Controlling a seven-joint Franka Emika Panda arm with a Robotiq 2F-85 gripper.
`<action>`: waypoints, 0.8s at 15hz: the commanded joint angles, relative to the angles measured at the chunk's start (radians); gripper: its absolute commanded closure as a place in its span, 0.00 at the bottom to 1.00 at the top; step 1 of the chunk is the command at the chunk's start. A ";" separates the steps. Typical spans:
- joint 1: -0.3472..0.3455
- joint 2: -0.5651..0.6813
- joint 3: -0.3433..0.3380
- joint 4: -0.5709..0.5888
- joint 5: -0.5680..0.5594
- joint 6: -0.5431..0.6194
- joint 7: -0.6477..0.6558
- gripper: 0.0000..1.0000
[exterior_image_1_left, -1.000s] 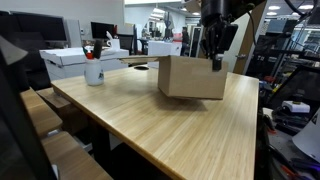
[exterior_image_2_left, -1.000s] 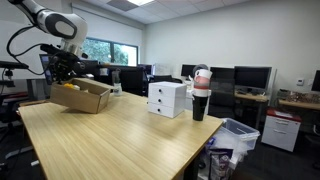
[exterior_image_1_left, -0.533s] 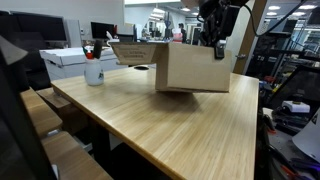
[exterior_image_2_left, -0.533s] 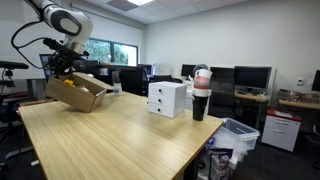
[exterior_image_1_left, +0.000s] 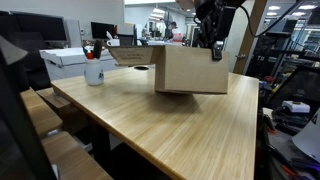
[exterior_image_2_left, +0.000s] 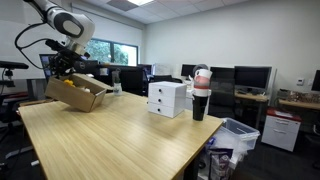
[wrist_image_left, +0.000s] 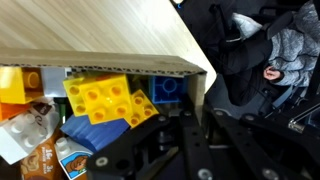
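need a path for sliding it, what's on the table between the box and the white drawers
Nothing. In an exterior view the table between the box and the drawers is bare wood.

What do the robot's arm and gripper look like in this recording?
The arm is built of rounded white segments with dark bands at the joints. A thin black cable loops alongside it. The gripper is black and blocky, and its fingers show as dark bars in the wrist view. No markings are legible.
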 joint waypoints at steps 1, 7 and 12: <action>-0.015 0.020 0.022 0.013 -0.011 -0.007 -0.025 0.94; -0.012 0.024 0.032 0.008 -0.026 -0.004 -0.046 0.94; -0.009 0.024 0.051 0.001 -0.080 0.008 -0.051 0.94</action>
